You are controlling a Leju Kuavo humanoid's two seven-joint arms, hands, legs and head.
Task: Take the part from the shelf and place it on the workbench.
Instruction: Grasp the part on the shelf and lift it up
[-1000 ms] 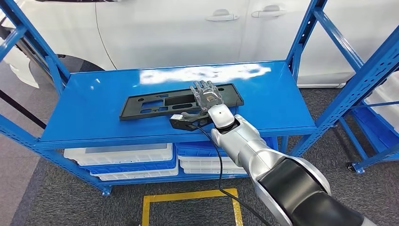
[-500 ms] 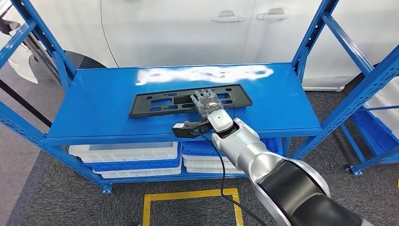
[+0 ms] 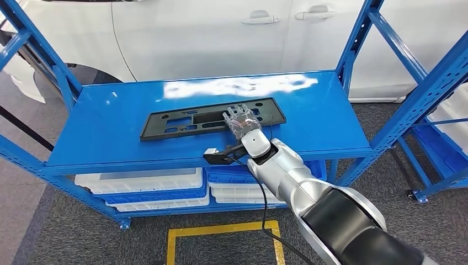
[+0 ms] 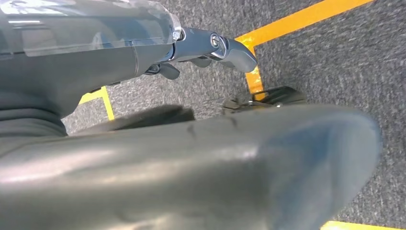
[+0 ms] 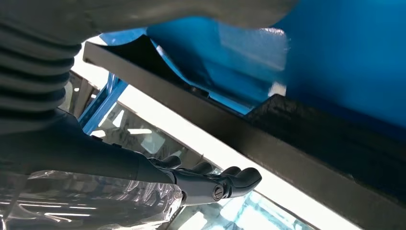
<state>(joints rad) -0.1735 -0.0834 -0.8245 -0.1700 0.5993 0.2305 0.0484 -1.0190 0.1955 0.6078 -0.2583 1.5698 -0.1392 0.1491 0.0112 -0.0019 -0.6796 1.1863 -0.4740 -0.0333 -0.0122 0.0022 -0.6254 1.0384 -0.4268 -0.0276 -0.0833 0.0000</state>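
Head view shows your right hand [image 3: 241, 120] spread flat, holding nothing, over the black part [image 3: 182, 122] lying mid-shelf [image 3: 110, 127]; curl under its near edge before lifting it level.

A: What is the right hand [image 3: 241, 120] covering?
B: It is lying over the middle of the black part [image 3: 182, 122], hiding that stretch, so whether the fingers are touching it I cannot tell.
A: And the wrist views?
B: The left hand [image 4: 210, 48] is being cut off by the edge, its grip open and empty.
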